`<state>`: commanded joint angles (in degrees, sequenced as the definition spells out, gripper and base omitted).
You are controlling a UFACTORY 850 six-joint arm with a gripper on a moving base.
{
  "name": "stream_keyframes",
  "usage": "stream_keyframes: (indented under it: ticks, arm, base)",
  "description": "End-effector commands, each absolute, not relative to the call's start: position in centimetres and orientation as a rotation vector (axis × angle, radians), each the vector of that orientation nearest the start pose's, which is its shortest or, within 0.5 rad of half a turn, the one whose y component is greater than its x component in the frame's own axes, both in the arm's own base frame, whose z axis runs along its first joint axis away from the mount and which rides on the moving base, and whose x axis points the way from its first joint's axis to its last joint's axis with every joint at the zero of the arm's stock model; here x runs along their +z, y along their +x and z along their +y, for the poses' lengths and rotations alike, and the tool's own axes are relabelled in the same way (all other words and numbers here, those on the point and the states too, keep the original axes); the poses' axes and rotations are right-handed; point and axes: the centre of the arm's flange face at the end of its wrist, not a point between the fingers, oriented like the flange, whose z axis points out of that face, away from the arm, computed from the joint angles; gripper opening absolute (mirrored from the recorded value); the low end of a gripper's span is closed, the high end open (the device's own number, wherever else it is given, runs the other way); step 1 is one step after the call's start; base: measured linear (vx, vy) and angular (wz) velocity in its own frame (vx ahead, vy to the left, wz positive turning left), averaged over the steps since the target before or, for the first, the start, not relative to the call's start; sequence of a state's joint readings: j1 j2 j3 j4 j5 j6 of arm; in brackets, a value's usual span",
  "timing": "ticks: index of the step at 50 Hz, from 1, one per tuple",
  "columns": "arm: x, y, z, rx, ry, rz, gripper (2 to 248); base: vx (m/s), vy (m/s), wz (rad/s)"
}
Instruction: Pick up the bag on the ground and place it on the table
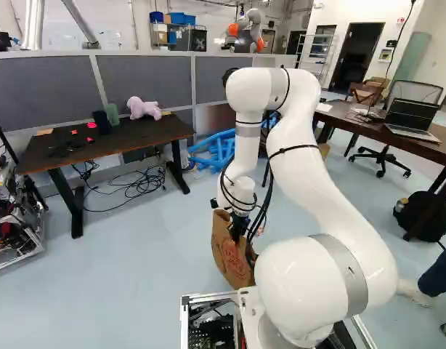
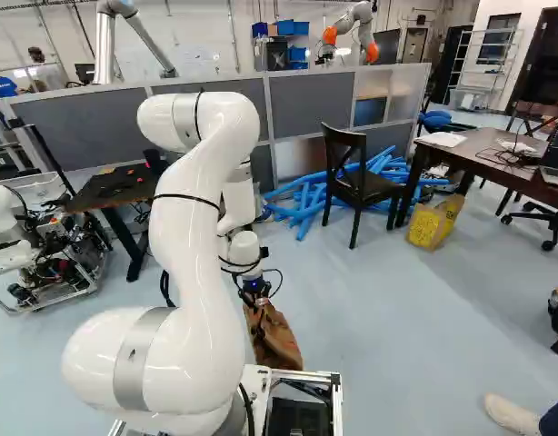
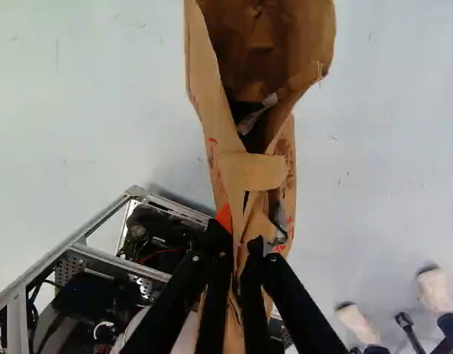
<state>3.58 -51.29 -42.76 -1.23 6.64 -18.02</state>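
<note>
Lifting is judged to be the step in hand: the paper of the bag (image 1: 229,251) is pinched between the nearly closed fingers of the gripper (image 3: 237,254), just ahead of the base (image 1: 208,297). Whether the floor (image 1: 128,283) is cleared cannot be told. Next, a secure hold should be kept while the bag is raised and carried to a table (image 1: 114,144).

Pink toy (image 1: 141,108) on black table (image 1: 147,135); laptop (image 1: 412,116) on desk (image 1: 368,131)

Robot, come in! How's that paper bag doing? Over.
Gripper shut on paper bag. Not yet placed on a table. Dark chair beside brown table, possibly in the way.
</note>
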Motion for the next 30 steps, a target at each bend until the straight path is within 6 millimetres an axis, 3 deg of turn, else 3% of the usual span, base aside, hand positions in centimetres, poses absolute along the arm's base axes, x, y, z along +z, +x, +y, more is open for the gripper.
stream_keyframes:
  ticks: [30]
  arm:
    - [12.0, 37.2, 2.3, -0.015, -3.116, -0.473, 21]
  base:
    - [0.0, 0.0, 0.0]
